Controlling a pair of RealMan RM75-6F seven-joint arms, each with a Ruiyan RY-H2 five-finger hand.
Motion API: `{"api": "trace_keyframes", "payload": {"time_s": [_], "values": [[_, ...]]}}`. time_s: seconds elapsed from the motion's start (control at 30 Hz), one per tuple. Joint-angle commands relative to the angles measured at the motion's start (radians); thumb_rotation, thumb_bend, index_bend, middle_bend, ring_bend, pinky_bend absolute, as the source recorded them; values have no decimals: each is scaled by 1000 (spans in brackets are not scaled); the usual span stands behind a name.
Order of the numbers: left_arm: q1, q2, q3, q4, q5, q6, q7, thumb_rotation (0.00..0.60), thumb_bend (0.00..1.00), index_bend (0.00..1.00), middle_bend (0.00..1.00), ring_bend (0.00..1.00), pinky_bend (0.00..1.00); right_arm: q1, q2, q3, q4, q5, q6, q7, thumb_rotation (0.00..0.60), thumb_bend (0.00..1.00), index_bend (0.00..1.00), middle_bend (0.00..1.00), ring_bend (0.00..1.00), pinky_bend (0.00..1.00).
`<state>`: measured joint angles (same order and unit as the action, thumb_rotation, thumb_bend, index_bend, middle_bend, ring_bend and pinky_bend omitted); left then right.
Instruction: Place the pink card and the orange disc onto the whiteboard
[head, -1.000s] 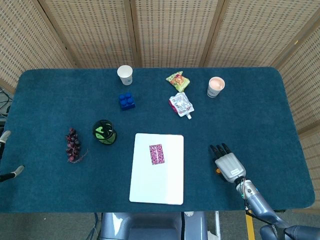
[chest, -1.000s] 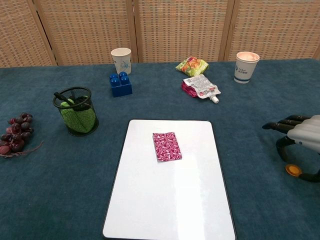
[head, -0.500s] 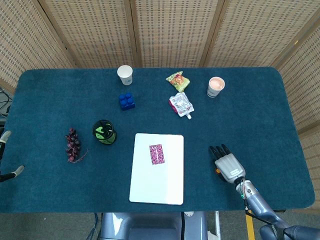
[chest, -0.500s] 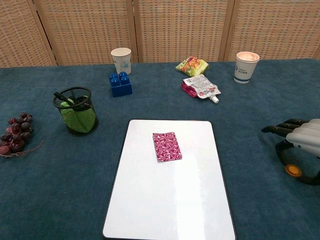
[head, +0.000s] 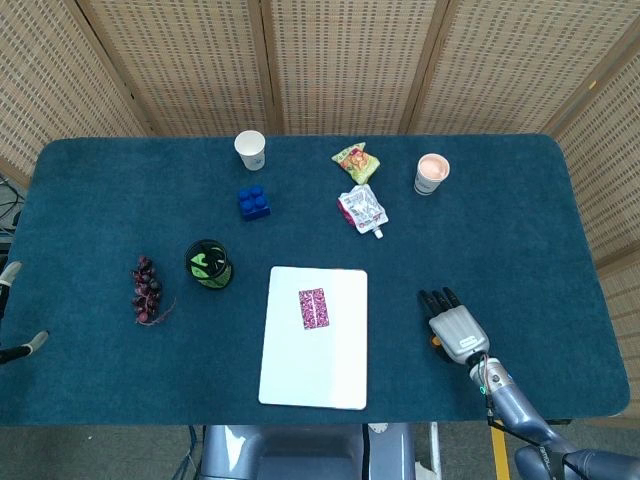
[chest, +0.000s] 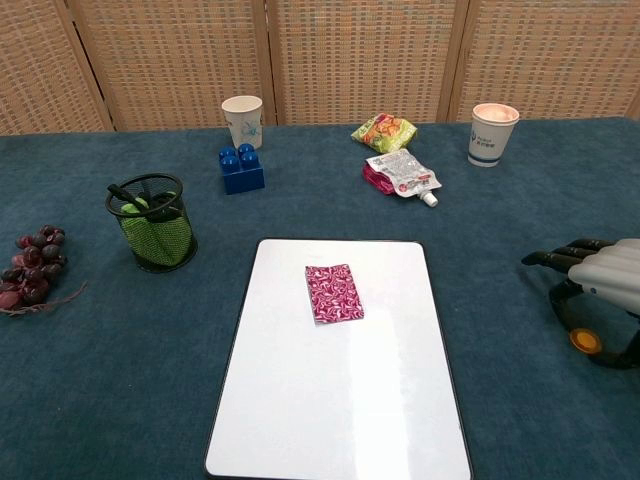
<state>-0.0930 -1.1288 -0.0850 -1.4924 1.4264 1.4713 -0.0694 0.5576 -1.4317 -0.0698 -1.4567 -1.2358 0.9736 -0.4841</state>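
Orange disc (chest: 585, 341) clear only chest-side, seemingly.

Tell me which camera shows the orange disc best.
The chest view: the orange disc shows clearly on the table, under the right robot hand and framed by its thumb. In the head view, only an orange sliver peeks out beside that hand.

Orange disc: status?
Right robot hand gripping orange disc. Pink card already on whiteboard. Left at edge of head view. Path clear.
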Motion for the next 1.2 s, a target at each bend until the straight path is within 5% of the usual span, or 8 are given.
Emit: {"api": "trace_keyframes", "payload": {"time_s": [0.03, 0.33, 0.57, 0.93, 1.2], "values": [[0, 0, 0, 0, 1, 0, 0, 600, 0, 0, 0, 0, 0, 8, 12, 18, -36, -10, 2, 6, 600, 388, 569, 0, 0, 0], [0, 2, -1, 0, 0, -1, -6, 600, 0, 0, 0, 0, 0, 91, 32, 138, -216, 79, -20, -91, 600, 388, 569, 0, 0, 0], [-1, 9, -3, 4, -7, -9, -28, 600, 0, 0, 0, 0, 0, 222, -43, 254, -292, 301, -48, -240, 600, 388, 569, 0, 0, 0], [0, 24, -2, 1, -4, -16, -74, 600, 0, 0, 0, 0, 0, 407, -278, 332, -166, 639, 41, -441, 600, 388, 570, 0, 0, 0], [-4, 26, -4, 8, -14, -30, -88, 600, 0, 0, 0, 0, 0, 482, -381, 357, -57, 751, 98, -503, 600, 388, 570, 0, 0, 0]]}}
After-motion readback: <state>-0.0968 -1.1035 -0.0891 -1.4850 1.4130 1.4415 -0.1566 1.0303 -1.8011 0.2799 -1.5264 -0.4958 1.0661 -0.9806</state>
